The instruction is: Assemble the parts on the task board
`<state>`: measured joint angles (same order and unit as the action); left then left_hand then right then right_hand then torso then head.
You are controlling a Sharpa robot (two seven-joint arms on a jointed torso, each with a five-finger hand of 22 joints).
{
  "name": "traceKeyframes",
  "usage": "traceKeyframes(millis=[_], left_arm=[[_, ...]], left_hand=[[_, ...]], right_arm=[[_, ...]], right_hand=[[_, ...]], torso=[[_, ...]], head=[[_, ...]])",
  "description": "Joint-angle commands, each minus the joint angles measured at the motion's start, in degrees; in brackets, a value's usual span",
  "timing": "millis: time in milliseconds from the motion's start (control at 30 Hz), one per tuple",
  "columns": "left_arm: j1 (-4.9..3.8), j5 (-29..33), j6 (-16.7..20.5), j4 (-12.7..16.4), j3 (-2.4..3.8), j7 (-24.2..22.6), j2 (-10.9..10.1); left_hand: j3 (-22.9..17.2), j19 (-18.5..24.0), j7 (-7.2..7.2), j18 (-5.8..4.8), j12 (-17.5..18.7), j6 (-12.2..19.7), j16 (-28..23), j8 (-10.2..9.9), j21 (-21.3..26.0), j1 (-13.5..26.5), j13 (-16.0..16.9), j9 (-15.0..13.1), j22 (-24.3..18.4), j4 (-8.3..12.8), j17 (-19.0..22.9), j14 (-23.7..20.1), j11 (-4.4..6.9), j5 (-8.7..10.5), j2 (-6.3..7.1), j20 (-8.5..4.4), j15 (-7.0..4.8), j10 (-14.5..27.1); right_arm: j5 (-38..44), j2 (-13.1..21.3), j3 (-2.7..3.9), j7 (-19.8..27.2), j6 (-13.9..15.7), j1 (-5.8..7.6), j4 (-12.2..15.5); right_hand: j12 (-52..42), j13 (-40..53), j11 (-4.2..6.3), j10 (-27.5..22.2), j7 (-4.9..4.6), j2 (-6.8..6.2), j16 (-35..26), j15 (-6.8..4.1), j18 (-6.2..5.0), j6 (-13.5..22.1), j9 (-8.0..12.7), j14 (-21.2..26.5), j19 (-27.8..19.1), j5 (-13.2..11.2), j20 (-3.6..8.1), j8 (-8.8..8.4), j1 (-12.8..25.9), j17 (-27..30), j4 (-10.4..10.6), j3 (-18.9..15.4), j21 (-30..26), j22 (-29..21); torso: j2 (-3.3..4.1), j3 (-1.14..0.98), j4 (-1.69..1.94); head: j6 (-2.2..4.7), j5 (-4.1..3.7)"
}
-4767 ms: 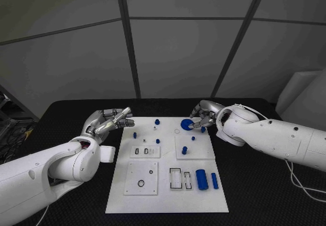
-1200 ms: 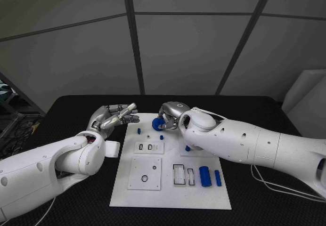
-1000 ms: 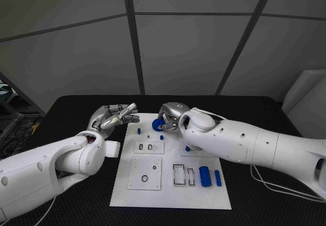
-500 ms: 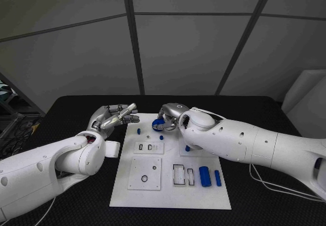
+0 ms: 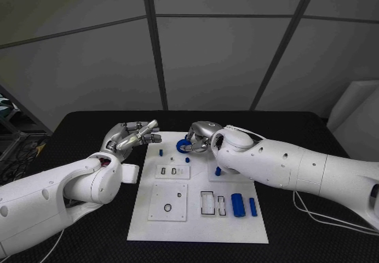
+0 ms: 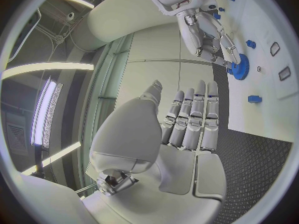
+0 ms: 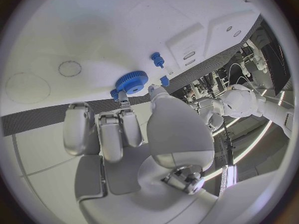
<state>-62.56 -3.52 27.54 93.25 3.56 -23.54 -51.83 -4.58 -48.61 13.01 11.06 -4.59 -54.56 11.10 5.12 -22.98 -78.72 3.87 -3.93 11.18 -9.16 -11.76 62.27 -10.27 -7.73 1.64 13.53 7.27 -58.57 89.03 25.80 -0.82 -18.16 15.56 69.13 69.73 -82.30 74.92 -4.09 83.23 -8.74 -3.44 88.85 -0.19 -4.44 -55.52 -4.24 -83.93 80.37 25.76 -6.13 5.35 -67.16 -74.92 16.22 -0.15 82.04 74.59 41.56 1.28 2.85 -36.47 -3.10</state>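
Note:
My right hand (image 5: 202, 137) pinches a blue gear (image 5: 183, 146) between thumb and fingertips over the far left part of the white task board (image 5: 197, 224). The right wrist view shows the gear (image 7: 131, 82) close above the board near two small blue pegs (image 7: 157, 59); whether it touches the board I cannot tell. My left hand (image 5: 130, 137) hovers beside the board's far left corner with fingers straight and apart, holding nothing. In the left wrist view, the left hand's fingers (image 6: 193, 117) point toward the right hand (image 6: 206, 35) and the gear (image 6: 239, 67).
Small blue pegs (image 5: 162, 152) stand on the board just in front of the gear. Another blue piece (image 5: 217, 171) stands mid-board. Two blue cylinders (image 5: 237, 205) lie at the near right beside rectangular slots (image 5: 206, 203). A plate with a ring hole (image 5: 168, 207) sits near left.
My right hand has carried the gear from the board's far right side to its far left; in the last half second it dipped slightly. The left hand stays put. The head camera shifted.

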Motion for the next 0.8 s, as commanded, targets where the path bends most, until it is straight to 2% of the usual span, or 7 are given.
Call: traceKeyframes(millis=[33, 133, 300, 433, 567, 667, 800], left_arm=[[-0.08, -0.2, -0.6, 0.0, 0.05, 0.2, 0.0], [-0.08, -0.2, -0.7, 0.0, 0.05, 0.3, 0.0], [-0.07, -0.2, -0.7, -0.1, 0.05, 0.3, 0.0], [-0.07, -0.2, -0.8, -0.1, 0.04, 0.3, -0.2], [-0.07, -0.2, -0.9, -0.2, 0.04, 0.4, -0.4], [-0.07, -0.2, -1.1, -0.2, 0.04, 0.4, -0.5], [-0.06, -0.2, -1.4, -0.2, 0.03, 0.5, -0.4]], left_hand=[[0.4, 0.3, 0.22, -0.72, 0.2, 0.0, -0.3, -0.3, 0.4, 0.3, -0.1, 0.0, -0.1, 0.0, -0.1, -0.5, 0.04, 0.19, -0.09, 0.09, 0.05, 0.4], [0.4, 0.4, 0.25, -0.72, 0.2, 0.1, -0.4, -0.4, 0.4, 0.3, -0.1, 0.0, -0.1, 0.0, -0.1, -0.6, 0.01, 0.18, -0.11, 0.11, 0.08, 0.5], [0.4, 0.4, 0.26, -0.72, 0.3, 0.1, -0.4, -0.4, 0.4, 0.2, -0.1, 0.0, -0.1, 0.0, -0.1, -0.6, -0.01, 0.18, -0.13, 0.12, 0.1, 0.6], [0.4, 0.4, 0.26, -0.72, 0.3, 0.1, -0.4, -0.4, 0.4, 0.2, -0.1, 0.0, -0.1, 0.0, -0.1, -0.6, -0.01, 0.18, -0.13, 0.12, 0.1, 0.6], [0.4, 0.5, 0.27, -0.73, 0.3, 0.1, -0.5, -0.4, 0.4, 0.2, -0.1, 0.0, -0.1, 0.1, -0.1, -0.6, -0.02, 0.17, -0.15, 0.13, 0.11, 0.6], [0.4, 0.5, 0.23, -0.73, 0.2, 0.1, -0.5, -0.4, 0.4, 0.2, -0.1, 0.0, -0.1, 0.1, -0.1, -0.6, 0.0, 0.17, -0.16, 0.15, 0.12, 0.5], [0.5, 0.6, 0.14, -0.7, 0.1, -0.2, -0.7, -0.3, 0.4, 0.1, 0.0, -0.1, -0.2, 0.2, -0.2, -0.6, 0.1, 0.18, -0.21, 0.18, 0.1, 0.1]], right_arm=[[-0.7, 0.7, 0.01, 2.7, 6.3, 0.08, 0.9], [-2.2, 2.1, 0.02, 6.3, 10.8, 0.08, 2.1], [-6.1, 5.9, 0.03, 10.5, 13.4, 0.07, 5.3], [-11.1, 10.6, 0.03, 13.4, 12.4, 0.08, 8.6], [-17.6, 16.5, 0.03, 16.7, 9.5, 0.12, 11.5], [-21.1, 20.3, 0.02, 19.0, 7.9, 0.15, 12.5], [-23.6, 24.5, 0.0, 21.3, 7.0, 0.17, 12.4]], right_hand=[[-0.2, 6.1, -0.04, 0.6, -0.2, -0.2, 0.4, 0.21, 1.18, -0.1, 0.1, -5.6, 0.5, 0.3, -0.09, -0.35, -2.1, -12.8, -0.8, 0.0, 0.4, 0.1], [-0.2, 6.1, -0.08, 0.5, -0.26, -0.15, 0.3, 0.24, 1.18, -0.1, 0.2, -5.5, 0.5, 0.4, -0.14, -0.65, -4.4, -12.6, -1.5, 0.2, 0.4, 0.1], [-0.1, 6.1, -0.04, 0.5, -0.22, -0.27, 0.2, 0.23, 1.12, -0.4, 0.2, -5.5, 0.3, 0.3, -0.14, -0.77, -6.3, -12.4, -2.2, 0.2, 0.3, -0.2], [0.4, 5.6, 0.04, 0.1, -0.13, -0.73, -0.1, 0.15, 0.89, -0.9, 0.2, -5.3, -0.4, -0.7, -0.1, -0.78, -7.7, -11.5, -2.9, 0.1, -0.3, -1.3], [1.4, 4.6, 0.19, -0.7, 0.0, -1.28, -0.6, 0.02, 0.51, -1.5, 0.1, -4.9, -1.6, -3.4, 0.02, -0.72, -10.3, -10.2, -4.4, 0.1, -1.4, -3.1], [2.0, 4.0, 0.25, -1.3, 0.06, -2.12, -0.8, -0.05, 0.28, -1.7, 0.1, -4.8, -2.3, -5.6, 0.09, -0.82, -13.1, -9.6, -6.1, -0.1, -2.1, -4.2], [2.5, 3.6, 0.62, -1.6, 0.51, -2.87, -1.0, -0.33, 0.16, -0.8, 0.3, -4.7, -2.7, -6.6, 0.28, -1.36, -15.5, -9.3, -7.7, -0.4, -2.5, -4.8]], torso=[[-0.02, 0.0, -0.04], [-0.04, -0.03, 0.0], [-0.08, -0.05, 0.11], [-0.09, 0.0, 0.06], [-0.12, 0.02, -0.27], [-0.1, -0.01, -0.7], [-0.15, 0.01, -0.89]], head=[[0.12, -0.12], [0.22, -0.18], [0.39, -0.38], [0.42, -0.64], [0.71, -0.77], [0.88, -0.98], [1.01, -1.83]])
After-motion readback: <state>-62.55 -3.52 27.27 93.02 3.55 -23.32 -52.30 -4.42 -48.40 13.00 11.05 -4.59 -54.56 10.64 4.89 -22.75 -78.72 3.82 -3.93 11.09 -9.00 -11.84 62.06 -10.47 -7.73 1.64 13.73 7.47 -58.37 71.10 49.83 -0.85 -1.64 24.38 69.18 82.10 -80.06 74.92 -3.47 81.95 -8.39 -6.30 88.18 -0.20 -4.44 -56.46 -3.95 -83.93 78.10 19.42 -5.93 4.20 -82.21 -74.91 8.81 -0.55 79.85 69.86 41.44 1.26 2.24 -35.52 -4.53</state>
